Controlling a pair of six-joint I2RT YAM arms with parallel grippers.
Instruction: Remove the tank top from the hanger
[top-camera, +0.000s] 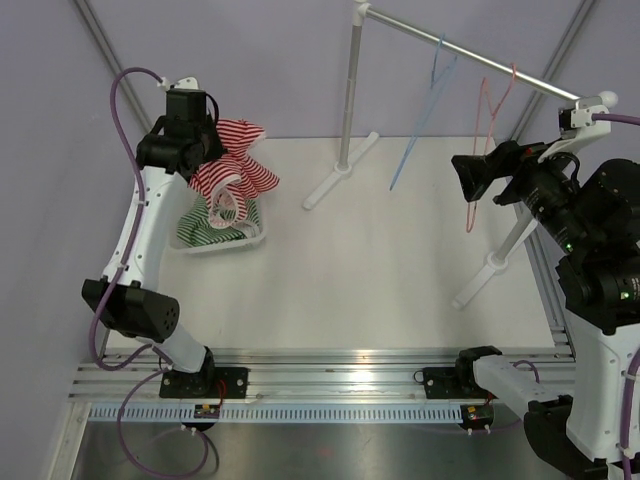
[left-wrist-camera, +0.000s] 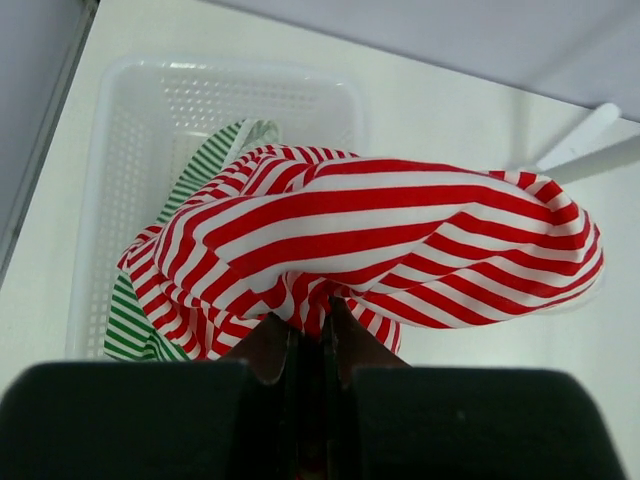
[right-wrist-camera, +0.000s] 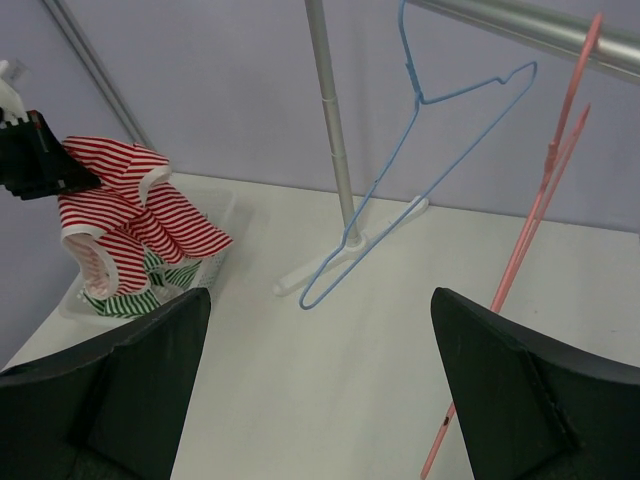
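Note:
My left gripper (top-camera: 210, 143) is shut on a red-and-white striped tank top (top-camera: 235, 165) and holds it bunched above a white basket (top-camera: 250, 238) at the table's back left. The left wrist view shows the top (left-wrist-camera: 380, 235) pinched at my closed gripper (left-wrist-camera: 310, 330), over the basket (left-wrist-camera: 90, 200). A blue hanger (top-camera: 425, 110) and a pink hanger (top-camera: 490, 140) hang bare on the rail. My right gripper (right-wrist-camera: 320, 380) is open and empty, beside the pink hanger (right-wrist-camera: 540, 215), facing the blue hanger (right-wrist-camera: 420, 170).
A green-and-white striped garment (top-camera: 205, 230) lies in the basket, also seen in the left wrist view (left-wrist-camera: 135, 320). The metal clothes rack (top-camera: 345, 100) stands at the back, with white feet on the table; its second post stands near my right arm.

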